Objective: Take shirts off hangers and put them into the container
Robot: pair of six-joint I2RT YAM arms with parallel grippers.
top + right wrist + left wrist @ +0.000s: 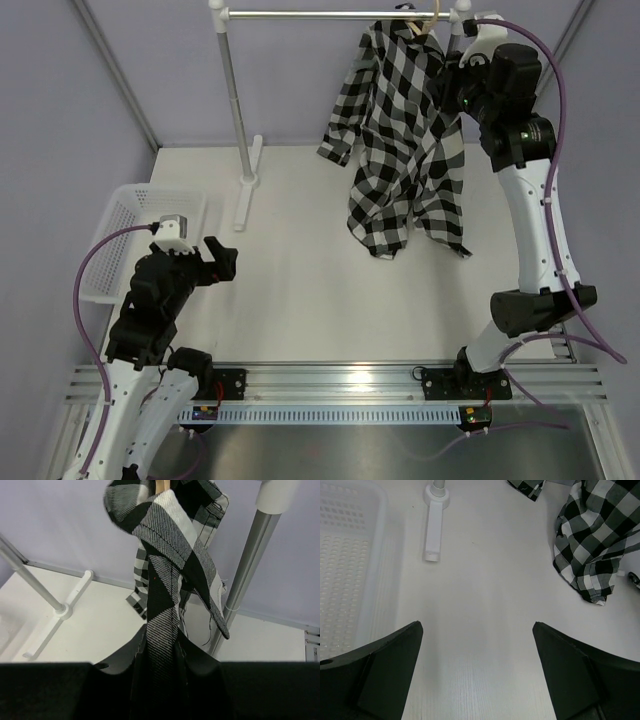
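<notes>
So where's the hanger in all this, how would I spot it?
Find the metal rail running across the far end of the table. At its right end hangs a black-and-white checked shirt. The hanger is the thin tan wooden piece poking out at the shirt's collar, the only wood-coloured thing there.

Rail (330,14) spans the far edge of the surface (300,300). Its left post foot (245,190) stands far, centre-left.

Hanger (418,28) sits at the rail's right end. It is mostly hidden under the collar, so the hook is probably on the bar.

Shirt (400,140) hangs on the hanger, in front of the rail, with its hem down at the surface.

Basket (110,212) lies on the surface at near left, left of the post foot.

Left gripper (222,258) is just right of the basket, well apart from the shirt.

Right gripper (159,662) is high at the shirt's right side, beside the right post (250,565), with shirt cloth between its jaws.
</notes>
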